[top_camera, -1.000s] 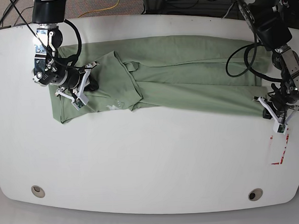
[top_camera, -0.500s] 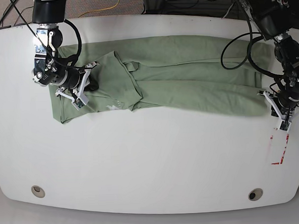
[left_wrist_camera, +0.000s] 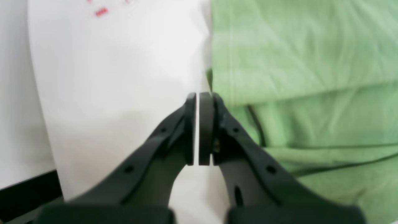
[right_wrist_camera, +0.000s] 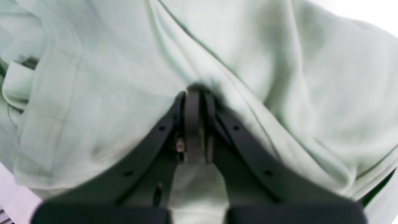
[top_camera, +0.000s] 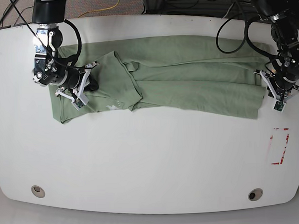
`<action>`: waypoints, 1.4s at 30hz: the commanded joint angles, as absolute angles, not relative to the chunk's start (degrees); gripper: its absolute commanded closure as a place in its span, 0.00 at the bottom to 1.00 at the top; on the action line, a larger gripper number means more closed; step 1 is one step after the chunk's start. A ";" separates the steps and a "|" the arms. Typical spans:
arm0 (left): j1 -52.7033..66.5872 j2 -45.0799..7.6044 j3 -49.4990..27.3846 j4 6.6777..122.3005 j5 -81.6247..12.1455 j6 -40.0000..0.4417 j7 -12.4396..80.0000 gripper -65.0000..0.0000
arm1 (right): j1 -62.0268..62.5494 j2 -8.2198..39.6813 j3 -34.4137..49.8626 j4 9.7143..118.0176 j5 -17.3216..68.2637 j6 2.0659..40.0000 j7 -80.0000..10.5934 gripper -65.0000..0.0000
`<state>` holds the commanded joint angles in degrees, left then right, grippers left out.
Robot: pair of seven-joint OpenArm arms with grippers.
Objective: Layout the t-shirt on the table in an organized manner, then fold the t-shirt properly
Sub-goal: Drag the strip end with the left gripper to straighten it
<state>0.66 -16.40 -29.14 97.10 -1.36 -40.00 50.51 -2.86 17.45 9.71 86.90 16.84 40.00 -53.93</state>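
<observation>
Black fingers of the left gripper are closing on nothing, with a white sliver showing between the pads just beside the hem of the t-shirt. We are seeing that it has climbed along that hem, away from the red tape outline, so we are judging the spreading unfinished. The right gripper is pinching a pucker of cloth. The t-shirt is lying doubled lengthwise across the table, and we are not making out its collar.

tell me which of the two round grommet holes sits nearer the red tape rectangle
The round hole on the base view's right: the red tape rectangle lies just beyond it, while the other hole sits far across the glossy white table.
</observation>
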 joint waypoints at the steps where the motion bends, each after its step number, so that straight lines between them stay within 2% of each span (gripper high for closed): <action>1: 0.22 -16.31 -29.76 96.75 -1.36 -40.00 50.51 0.99 | -2.86 17.45 9.71 86.90 16.84 40.00 -53.93 0.96; 4: -3.38 -15.78 -30.20 94.11 -1.36 -40.00 50.51 0.99 | -2.86 17.36 9.71 86.90 16.84 40.00 -53.93 0.96; 6: -5.32 -15.78 -30.20 92.09 -1.36 -40.00 50.51 0.95 | -2.86 17.36 9.71 86.90 16.84 40.00 -53.93 0.96; 8: -7.16 -15.78 -30.20 89.98 -1.36 -40.00 50.51 0.87 | -2.86 17.36 9.71 86.90 16.84 40.00 -53.93 0.96; 11: -10.86 -15.60 -30.20 86.20 -1.45 -40.00 50.42 0.66 | -2.86 17.36 9.71 86.90 16.84 40.00 -53.93 0.96; 14: -14.11 -15.43 -30.02 82.33 -1.45 -40.00 50.33 0.49 | -2.86 17.36 9.71 86.90 16.84 40.00 -53.93 0.96; 16: -16.13 -15.34 -29.93 79.69 -1.45 -40.00 50.33 0.43 | -2.86 17.36 9.71 86.90 16.84 40.00 -53.93 0.96; 31: -25.27 -14.81 -29.32 55.87 -1.36 -40.00 41.10 0.43 | -2.86 17.36 9.71 86.90 16.84 40.00 -53.93 0.96; 42: -24.92 -14.81 -23.96 52.00 -1.27 -40.00 37.58 0.43 | -2.86 17.36 9.71 86.90 16.84 40.00 -53.93 0.96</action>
<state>-24.92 -14.81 -23.96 52.00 -1.27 -40.00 37.58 -2.86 17.36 9.71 86.90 16.84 40.00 -53.93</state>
